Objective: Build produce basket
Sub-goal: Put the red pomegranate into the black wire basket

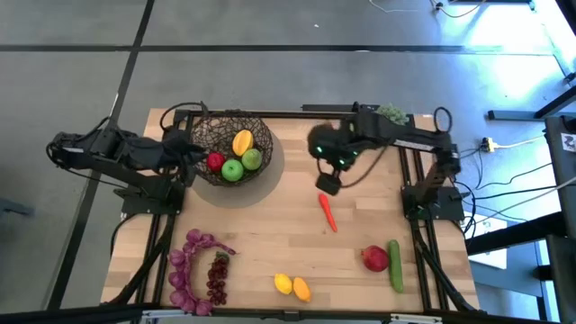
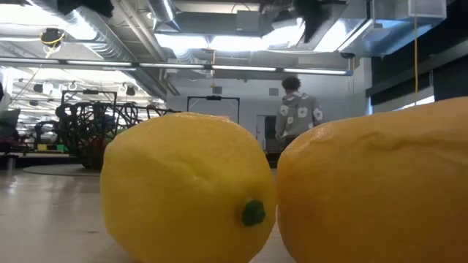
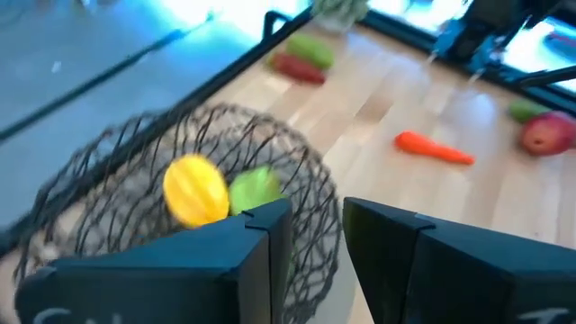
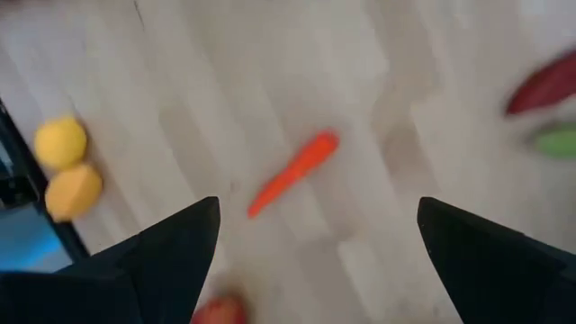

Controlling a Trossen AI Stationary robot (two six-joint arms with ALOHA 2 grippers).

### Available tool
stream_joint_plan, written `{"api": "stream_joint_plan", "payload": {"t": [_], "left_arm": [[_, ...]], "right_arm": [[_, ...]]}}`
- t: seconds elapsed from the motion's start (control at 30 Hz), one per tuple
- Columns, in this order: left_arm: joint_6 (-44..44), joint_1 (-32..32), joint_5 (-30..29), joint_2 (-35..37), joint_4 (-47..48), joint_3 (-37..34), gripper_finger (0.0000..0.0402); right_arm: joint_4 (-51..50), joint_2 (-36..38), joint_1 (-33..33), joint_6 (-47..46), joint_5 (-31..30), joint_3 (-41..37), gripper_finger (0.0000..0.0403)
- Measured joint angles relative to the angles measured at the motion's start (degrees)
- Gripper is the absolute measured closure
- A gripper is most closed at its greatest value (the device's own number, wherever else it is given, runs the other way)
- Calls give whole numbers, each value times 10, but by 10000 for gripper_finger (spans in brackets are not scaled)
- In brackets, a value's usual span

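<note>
Over mid-counter (image 1: pixel 270 234): right hand (image 1: pixel 328 184), fingers spread wide, empty, high up near the carrot (image 1: pixel 328 212). Step: fetching carrot. Next: descend, straddle it, close. Left hand (image 1: pixel 191 155), part-closed high over the basket (image 1: pixel 230 137) at the far-left.

Two yellow lemons (image 2: pixel 186 190) fill the foreground; perhaps the basket (image 2: pixel 91 131) behind.
</note>
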State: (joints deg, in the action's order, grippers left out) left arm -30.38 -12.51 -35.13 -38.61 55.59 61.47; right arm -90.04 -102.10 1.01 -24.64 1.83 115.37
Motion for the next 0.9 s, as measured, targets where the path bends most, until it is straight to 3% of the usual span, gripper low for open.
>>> {"api": "stream_joint_plan", "payload": {"t": [0.2,0.4,0.67,0.9], "left_arm": [[96,0,1,0,-67,0,309],[110,0,19,-6,-72,0,309],[159,0,59,-37,-126,0,309],[166,0,76,-67,-138,0,309]], "right_arm": [[1,76,-61,-53,-2,-107,34],[8,163,-133,-104,2,-208,34],[121,287,-270,-209,29,-372,34],[171,319,-361,-278,24,-461,34]]}}
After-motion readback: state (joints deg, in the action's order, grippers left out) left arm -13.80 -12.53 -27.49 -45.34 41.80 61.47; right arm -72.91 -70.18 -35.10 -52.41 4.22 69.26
